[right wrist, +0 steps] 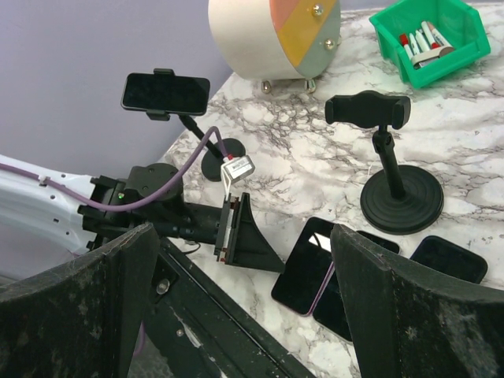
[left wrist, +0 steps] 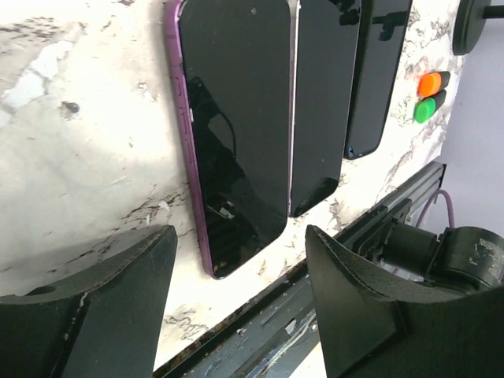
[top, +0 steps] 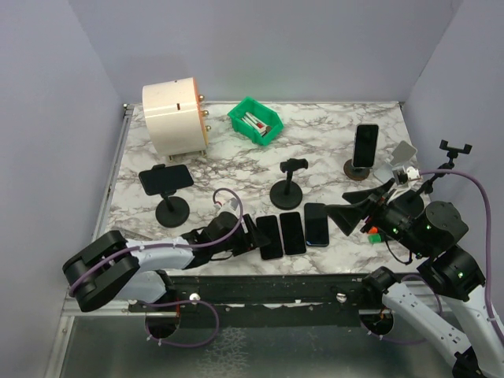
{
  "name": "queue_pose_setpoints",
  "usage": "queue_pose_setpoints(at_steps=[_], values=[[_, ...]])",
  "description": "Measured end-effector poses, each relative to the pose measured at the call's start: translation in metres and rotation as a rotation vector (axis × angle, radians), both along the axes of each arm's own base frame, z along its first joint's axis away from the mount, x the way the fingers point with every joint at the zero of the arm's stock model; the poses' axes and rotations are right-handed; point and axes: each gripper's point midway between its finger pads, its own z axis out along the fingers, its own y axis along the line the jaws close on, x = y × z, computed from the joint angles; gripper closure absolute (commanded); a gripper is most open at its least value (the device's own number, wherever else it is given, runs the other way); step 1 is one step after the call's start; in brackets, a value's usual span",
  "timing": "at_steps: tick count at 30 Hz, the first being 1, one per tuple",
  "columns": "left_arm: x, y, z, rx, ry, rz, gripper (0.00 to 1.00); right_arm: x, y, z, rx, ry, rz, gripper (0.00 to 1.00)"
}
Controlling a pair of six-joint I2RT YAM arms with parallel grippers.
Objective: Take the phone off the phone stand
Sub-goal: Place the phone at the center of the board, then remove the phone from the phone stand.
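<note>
Left wrist view: the left gripper [left wrist: 239, 236] is held just short of the flat purple phone [left wrist: 236, 134], fingers parted and empty; the right gripper [right wrist: 242, 236] is likewise spread wide.

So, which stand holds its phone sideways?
The left stand: its phone sits crosswise in the clamp. The right stand holds an upright phone; the middle stand is empty.
</note>
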Motion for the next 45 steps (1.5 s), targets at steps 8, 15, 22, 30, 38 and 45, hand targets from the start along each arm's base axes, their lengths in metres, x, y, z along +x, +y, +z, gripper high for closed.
queue_pose_setpoints(at_steps=[8, 15, 22, 30, 38, 45], values=[[-0.003, 0.015, 0.013, 0.037, -0.030, 0.011, 0.32, 0.000, 0.000, 0.000, 0.001, 0.002, -0.001, 0.05], [0.002, 0.010, 0.076, 0.020, -0.150, -0.032, 0.32, 0.020, -0.001, 0.010, -0.018, 0.016, -0.068, 0.06], [0.015, 0.007, 0.157, 0.025, -0.385, -0.095, 0.33, 0.064, -0.004, 0.027, -0.060, 0.036, -0.215, 0.06], [0.038, 0.027, 0.241, 0.108, -0.747, -0.090, 0.33, 0.129, -0.002, 0.036, -0.160, 0.052, -0.383, 0.03], [0.044, 0.046, 0.253, 0.188, -0.965, -0.096, 0.28, 0.211, -0.021, 0.025, -0.314, 0.079, -0.682, 0.00], [0.037, 0.055, 0.243, 0.188, -1.062, -0.113, 0.19, 0.266, -0.094, -0.035, -0.409, 0.228, -0.882, 0.01]])
